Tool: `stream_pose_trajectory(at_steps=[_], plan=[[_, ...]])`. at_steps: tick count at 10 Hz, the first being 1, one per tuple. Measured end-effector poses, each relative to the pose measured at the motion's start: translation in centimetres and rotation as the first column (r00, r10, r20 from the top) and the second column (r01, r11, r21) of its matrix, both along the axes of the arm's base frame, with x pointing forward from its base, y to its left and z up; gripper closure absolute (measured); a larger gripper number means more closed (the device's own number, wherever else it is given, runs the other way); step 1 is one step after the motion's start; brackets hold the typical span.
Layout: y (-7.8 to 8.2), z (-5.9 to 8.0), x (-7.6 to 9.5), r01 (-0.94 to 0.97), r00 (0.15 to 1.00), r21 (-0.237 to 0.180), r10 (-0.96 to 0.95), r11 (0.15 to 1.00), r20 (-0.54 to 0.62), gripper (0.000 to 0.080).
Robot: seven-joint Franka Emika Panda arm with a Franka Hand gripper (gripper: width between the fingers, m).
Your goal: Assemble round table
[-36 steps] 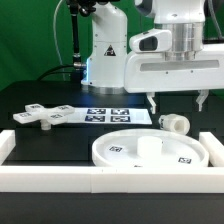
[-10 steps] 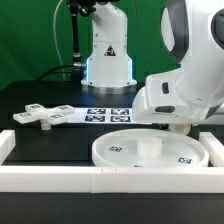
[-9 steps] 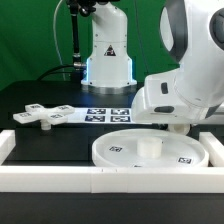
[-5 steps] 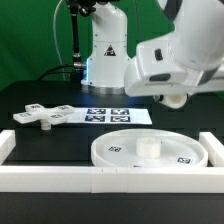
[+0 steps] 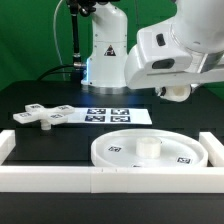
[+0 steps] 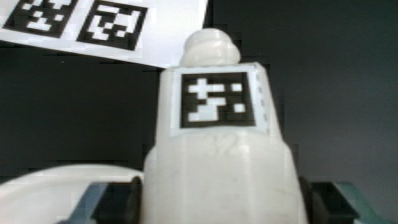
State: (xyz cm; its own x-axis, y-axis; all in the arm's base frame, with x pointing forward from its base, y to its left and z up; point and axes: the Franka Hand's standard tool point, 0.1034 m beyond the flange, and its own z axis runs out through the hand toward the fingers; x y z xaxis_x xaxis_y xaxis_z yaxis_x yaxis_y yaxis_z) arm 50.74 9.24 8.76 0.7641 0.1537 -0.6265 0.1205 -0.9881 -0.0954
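The large round disc (image 5: 150, 152) lies rim up at the front of the table, with a short stub at its centre. The flat cross-shaped base (image 5: 40, 115) lies at the exterior view's left. My gripper (image 5: 176, 93) is shut on the short cylindrical leg (image 5: 178, 91) and holds it in the air above the disc's far right edge. In the wrist view the leg (image 6: 217, 120) fills the middle, its square tag facing the camera, with dark fingers (image 6: 111, 200) on both sides. A piece of the disc's rim (image 6: 50, 188) shows beside it.
The marker board (image 5: 112, 115) lies behind the disc and also shows in the wrist view (image 6: 89, 25). Long white border rails (image 5: 110, 180) run along the front and sides of the black table. The arm's base (image 5: 105, 55) stands at the back.
The gripper came down on the leg lying on the table behind the disc, shut on it, and has lifted it up and turned it. The leg's spot on the table is bare.
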Motion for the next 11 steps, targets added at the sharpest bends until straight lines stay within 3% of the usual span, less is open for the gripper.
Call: stream_pose_trajectory(at_steps=[1, 5, 6, 8, 11], plan=[[-0.8, -0.3, 0.7, -0.014, 0.995, 0.027, 0.011, 1.0, 0.095, 0.039], [-3.9, 2.5, 3.1, -0.084, 0.958, 0.088, 0.056, 0.993, 0.282, 0.039], [-3.9, 2.3, 4.2, -0.082, 0.93, 0.087, 0.044, 0.993, 0.365, 0.039], [-4.2, 2.3, 4.2, -0.077, 0.868, 0.085, 0.025, 0.993, 0.495, 0.039], [-4.5, 2.3, 5.6, -0.039, 0.761, 0.099, -0.034, 0.994, 0.648, 0.039]])
